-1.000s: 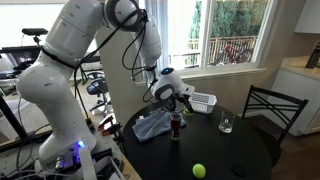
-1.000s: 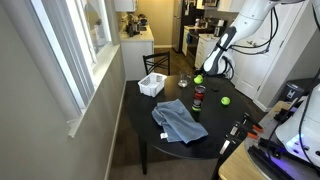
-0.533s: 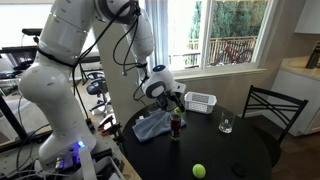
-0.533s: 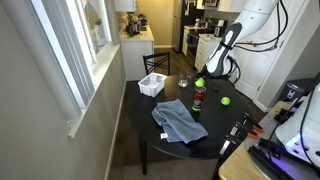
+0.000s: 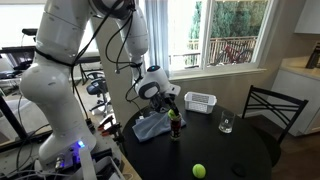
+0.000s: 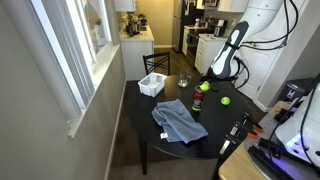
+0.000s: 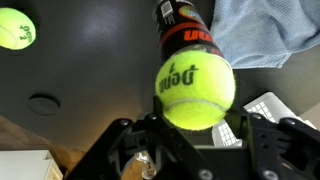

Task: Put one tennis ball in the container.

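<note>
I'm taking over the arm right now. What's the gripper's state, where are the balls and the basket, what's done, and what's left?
Gripper: shut on the tennis ball, held above the table beside the dark tennis ball can.
Container: on the table, off to one side of the gripper.
Second ball: loose on the table.
Done: pickup.
Left: carry the ball over the container and release it.

in my wrist view i read "penn" in black script on the tennis ball (image 7: 195, 92); from my angle the word stands upside down. the red band on the dark can (image 7: 184, 28) just behind it carries lettering that i can read only in part. in both exterior views any print is too small to read.
</note>
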